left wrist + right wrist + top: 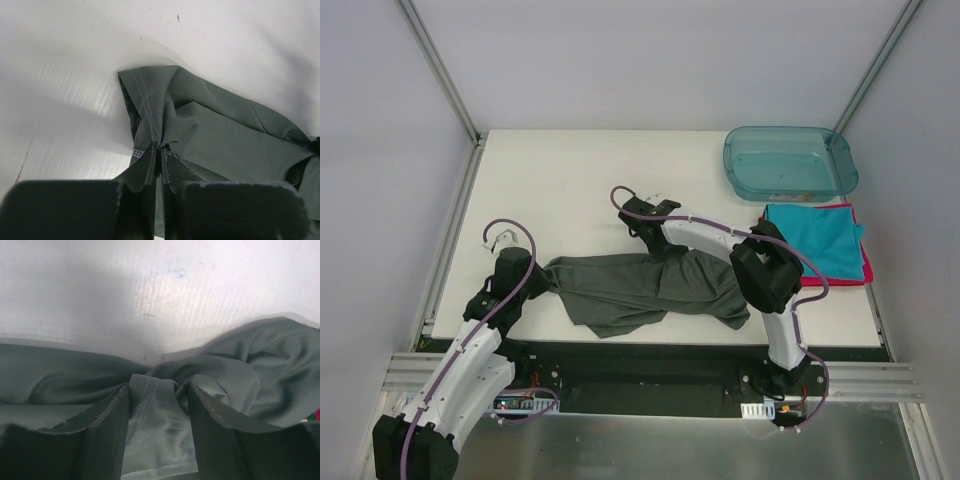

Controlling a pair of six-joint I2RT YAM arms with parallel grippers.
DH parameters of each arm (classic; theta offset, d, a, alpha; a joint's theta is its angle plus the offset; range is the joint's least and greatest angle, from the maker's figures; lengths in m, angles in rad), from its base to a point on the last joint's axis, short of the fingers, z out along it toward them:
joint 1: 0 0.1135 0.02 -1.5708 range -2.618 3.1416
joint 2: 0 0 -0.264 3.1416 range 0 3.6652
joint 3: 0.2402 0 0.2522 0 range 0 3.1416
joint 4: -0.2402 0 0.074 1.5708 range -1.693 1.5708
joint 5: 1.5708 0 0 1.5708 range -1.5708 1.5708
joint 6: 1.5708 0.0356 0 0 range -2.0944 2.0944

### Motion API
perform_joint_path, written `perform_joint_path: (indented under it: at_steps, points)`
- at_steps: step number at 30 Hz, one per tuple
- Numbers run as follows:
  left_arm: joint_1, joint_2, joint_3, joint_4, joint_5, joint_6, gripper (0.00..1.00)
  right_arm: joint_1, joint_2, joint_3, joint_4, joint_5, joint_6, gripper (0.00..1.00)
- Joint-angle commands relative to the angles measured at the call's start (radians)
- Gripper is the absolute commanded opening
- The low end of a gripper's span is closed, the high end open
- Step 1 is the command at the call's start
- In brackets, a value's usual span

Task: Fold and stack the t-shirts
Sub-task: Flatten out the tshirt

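The dark charcoal-grey t-shirt point(640, 285) lies crumpled and stretched sideways on the white table point(570, 180) near the front edge. My left gripper point(542, 280) is shut on the shirt's left end; the left wrist view shows a stitched hem point(150, 110) pinched between the closed fingers point(161, 160). At the shirt's upper middle, my right gripper point(665, 250) is pressed down into the cloth. Its jaws point(157, 390) stand apart with a stitched fold of the grey shirt point(150, 420) filling the gap. A folded teal t-shirt point(815, 235) rests on a red-pink one point(840, 280) at the right.
A translucent teal plastic tub point(788, 162) stands at the back right, just behind the folded stack. Metal frame rails run along the table's left and right sides, with white walls beyond. The right arm's elbow point(765, 270) hangs over the shirt's right end.
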Motion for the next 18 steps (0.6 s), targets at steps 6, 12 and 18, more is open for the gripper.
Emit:
perform_joint_path:
  at_steps: [6, 12, 18]
  points:
    - [-0.008, -0.021, -0.012, 0.019, -0.009, 0.019, 0.0, -0.003, -0.05, -0.01, -0.143, 0.177, 0.071, 0.34]
    - [-0.008, -0.021, -0.01, 0.019, -0.015, 0.021, 0.0, -0.006, -0.131, -0.051, -0.137, 0.173, 0.071, 0.36]
    - [-0.006, -0.021, -0.013, 0.019, -0.029, 0.024, 0.0, -0.005, -0.2, -0.132, -0.086, 0.124, 0.057, 0.38]
